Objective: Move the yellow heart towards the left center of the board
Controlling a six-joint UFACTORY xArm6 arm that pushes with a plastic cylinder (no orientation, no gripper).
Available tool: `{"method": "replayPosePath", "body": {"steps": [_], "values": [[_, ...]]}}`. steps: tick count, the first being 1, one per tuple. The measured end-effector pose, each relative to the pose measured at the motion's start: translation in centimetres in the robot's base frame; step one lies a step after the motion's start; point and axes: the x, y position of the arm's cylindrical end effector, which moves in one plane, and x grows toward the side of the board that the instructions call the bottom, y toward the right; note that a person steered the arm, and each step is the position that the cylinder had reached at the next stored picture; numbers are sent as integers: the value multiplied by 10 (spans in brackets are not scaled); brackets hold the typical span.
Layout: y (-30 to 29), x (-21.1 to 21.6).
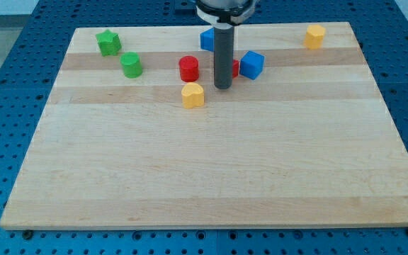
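The yellow heart (193,94) lies on the wooden board (211,170) a little above the middle, near the view's top. My tip (222,87) stands just to the right of the heart, a small gap apart. A red cylinder (188,69) sits just above the heart. A red block (235,68) is mostly hidden behind the rod.
A blue cube (251,64) sits right of the rod and another blue block (207,40) behind it. A green star (108,42) and a green cylinder (131,65) lie at the top left. A yellow block (315,35) lies at the top right.
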Motion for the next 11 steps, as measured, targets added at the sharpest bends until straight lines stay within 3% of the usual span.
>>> {"method": "replayPosePath", "body": {"steps": [7, 11], "values": [[-111, 71], [-167, 70]]}}
